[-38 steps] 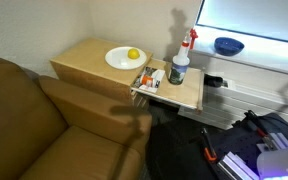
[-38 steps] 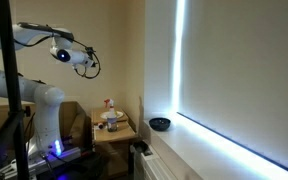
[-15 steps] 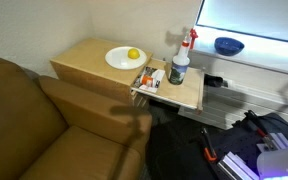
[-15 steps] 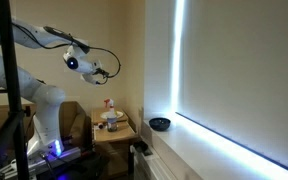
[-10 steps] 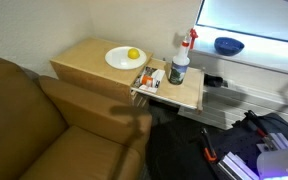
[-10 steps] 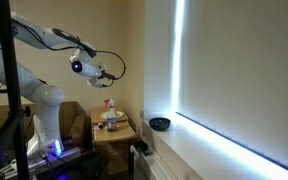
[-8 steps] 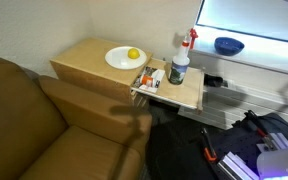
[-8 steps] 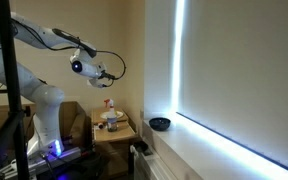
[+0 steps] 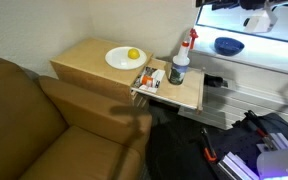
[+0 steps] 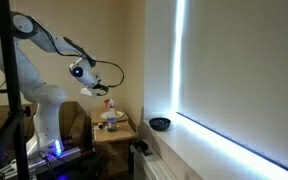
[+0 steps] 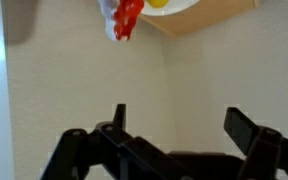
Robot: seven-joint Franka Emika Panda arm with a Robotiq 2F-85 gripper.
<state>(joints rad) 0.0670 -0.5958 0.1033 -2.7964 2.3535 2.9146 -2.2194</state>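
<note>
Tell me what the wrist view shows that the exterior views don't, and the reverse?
Wrist view only: the gripper close up, jaws wide apart with nothing between them, bare wall behind. Exterior views only: the brown sofa, the blue bowl by the window, and the white arm. Shared: the spray bottle with its red nozzle, the yellow fruit on a white plate, and the wooden table.

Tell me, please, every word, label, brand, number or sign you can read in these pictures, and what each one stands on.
No text is readable in any view.
Label on the spray bottle: too small and blurred to read.
Print on the coloured packs beside it on the wooden table: too blurred to read.
White plate and blue bowl: no markings show.
</note>
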